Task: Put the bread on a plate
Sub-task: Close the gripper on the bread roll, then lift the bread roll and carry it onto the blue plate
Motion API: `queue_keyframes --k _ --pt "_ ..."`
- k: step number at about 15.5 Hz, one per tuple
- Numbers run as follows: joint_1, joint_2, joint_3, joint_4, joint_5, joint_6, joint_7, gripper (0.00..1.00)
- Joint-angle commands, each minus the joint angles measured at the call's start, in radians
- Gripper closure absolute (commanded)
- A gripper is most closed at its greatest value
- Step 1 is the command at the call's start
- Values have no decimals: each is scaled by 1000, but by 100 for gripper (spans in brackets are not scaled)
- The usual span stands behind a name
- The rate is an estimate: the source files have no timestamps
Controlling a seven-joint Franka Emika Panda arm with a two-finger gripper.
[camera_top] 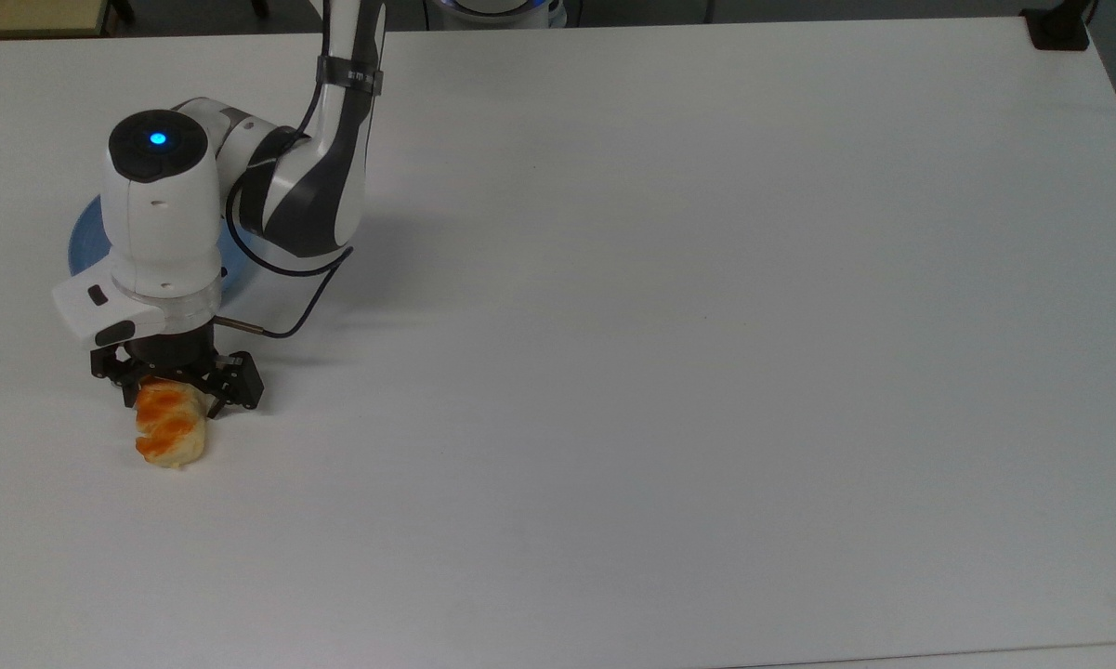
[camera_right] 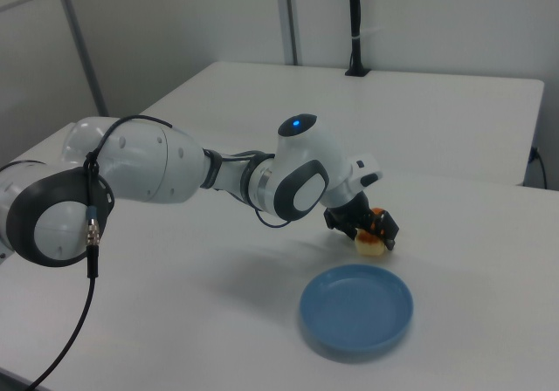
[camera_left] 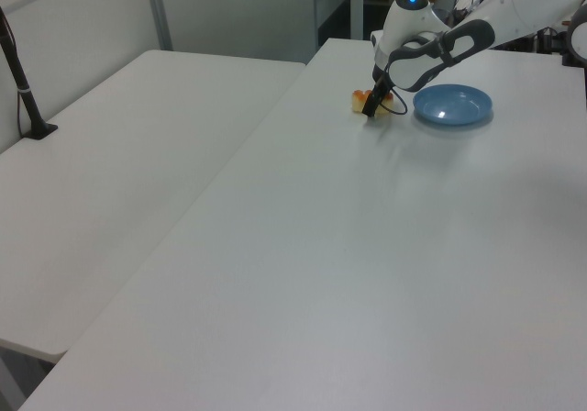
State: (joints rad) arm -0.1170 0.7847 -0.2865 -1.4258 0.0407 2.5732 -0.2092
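Note:
The bread, a small cream loaf with orange-brown patches, lies on the white table at the top view's left. My gripper is down over the loaf's far end, open, with one finger on each side of it. The light-blue plate sits just behind, mostly hidden under my arm in the top view. In the left view the plate lies to the right of the bread and gripper. In the right view the bread peeks out beneath the gripper, and the plate is nearer the camera.
A black clamp sits at the table's far right corner in the top view. A second white table with a black post adjoins on the left view's left. A thin black cable loops from my wrist.

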Motion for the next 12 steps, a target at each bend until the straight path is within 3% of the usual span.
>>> queue_keyframes --k 1,2,3,8,10,12 --pt "-1 8 -5 16 47 12 -7 44" --pt "0 -7 -5 16 53 8 -9 57" --pt "0 -24 -5 13 59 5 -10 58" --pt "-16 -148 -5 -13 56 -115 -24 57" --pt "-30 -205 -5 -34 54 -244 -102 57" --pt "-46 -283 -5 -115 54 -347 -220 55"
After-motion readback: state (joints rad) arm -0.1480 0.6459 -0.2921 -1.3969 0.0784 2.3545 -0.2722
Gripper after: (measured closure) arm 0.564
